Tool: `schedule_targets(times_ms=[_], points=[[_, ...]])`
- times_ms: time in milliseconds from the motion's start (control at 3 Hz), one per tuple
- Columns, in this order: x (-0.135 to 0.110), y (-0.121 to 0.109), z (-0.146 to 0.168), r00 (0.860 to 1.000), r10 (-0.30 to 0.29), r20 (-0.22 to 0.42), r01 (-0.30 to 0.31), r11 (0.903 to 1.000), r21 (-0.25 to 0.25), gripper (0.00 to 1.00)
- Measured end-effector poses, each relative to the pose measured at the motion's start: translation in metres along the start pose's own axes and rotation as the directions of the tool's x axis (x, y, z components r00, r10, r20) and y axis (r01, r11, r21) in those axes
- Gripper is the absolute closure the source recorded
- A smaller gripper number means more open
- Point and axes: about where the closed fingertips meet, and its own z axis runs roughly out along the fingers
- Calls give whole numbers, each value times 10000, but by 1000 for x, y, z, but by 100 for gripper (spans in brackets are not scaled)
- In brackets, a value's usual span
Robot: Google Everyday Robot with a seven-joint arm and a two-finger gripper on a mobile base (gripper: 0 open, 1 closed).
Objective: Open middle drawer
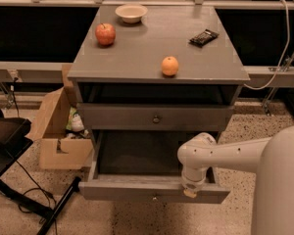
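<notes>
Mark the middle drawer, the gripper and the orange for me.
middle drawer (122,192), camera view, on its pulled-out front panel, left of the knob.
gripper (189,192), camera view, at its tip by the drawer's front edge.
orange (170,66), camera view, centre of the fruit.

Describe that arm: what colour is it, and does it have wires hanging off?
The arm is a smooth, off-white, thick tube with a rounded elbow joint and a row of small dark dots along it. No cables show on it. Its gripper, a ringed white stub with a tan tip, sits at the front edge of the pulled-out drawer.
</notes>
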Motion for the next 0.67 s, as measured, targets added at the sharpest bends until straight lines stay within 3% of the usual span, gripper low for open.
schedule_targets(times_ms=[667], points=[[0, 1, 1, 10000, -1, -10, 1, 10000, -18, 38]])
